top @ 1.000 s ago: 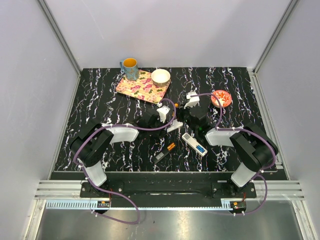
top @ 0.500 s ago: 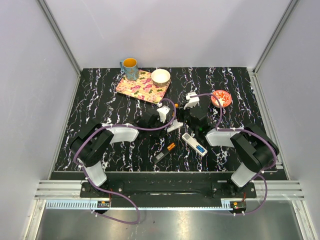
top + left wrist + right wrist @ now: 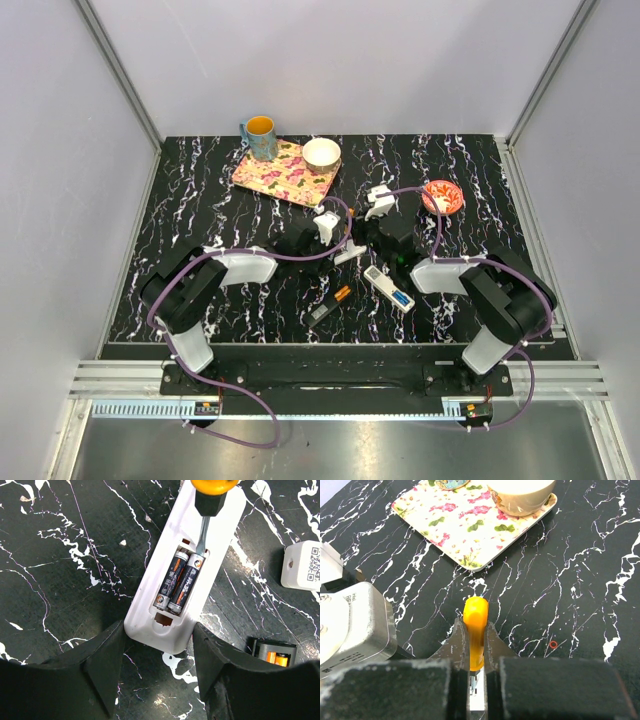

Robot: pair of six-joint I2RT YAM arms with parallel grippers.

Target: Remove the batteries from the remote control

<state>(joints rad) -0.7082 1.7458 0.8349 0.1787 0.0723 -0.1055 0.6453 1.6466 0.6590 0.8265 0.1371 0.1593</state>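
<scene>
Bracing a white remote [image 3: 220, 540] flat on the black marbled worktop [image 3: 60, 555], the left gripper [image 3: 158, 627] has its jaws about half apart, pressed against the 2 long sides of the casing's near end. The back cover is off, and 2 batteries [image 3: 179, 582], dark with orange print, lie side by side and touching in the open compartment. Neither has come out yet.

Their long axes run along the remote's length, pointing straight away from the left jaws. A small screwdriver [image 3: 202, 530] enters from the opposite, far end, nearly in line with the cells. Its blade tip rests at the far end of 1 of them. The right gripper [image 3: 475, 637] holds that tool, its jaws closed tight on the orange handle.

That leaves the right arm's tool as the part already at the cells, while the left jaws sit near them on the casing and do not touch them. The coming move looks like a levering of that far end upward. It depends on the blade staying under the cell's end and not skating along it, and on the left grip stopping the remote from swivelling.
</scene>
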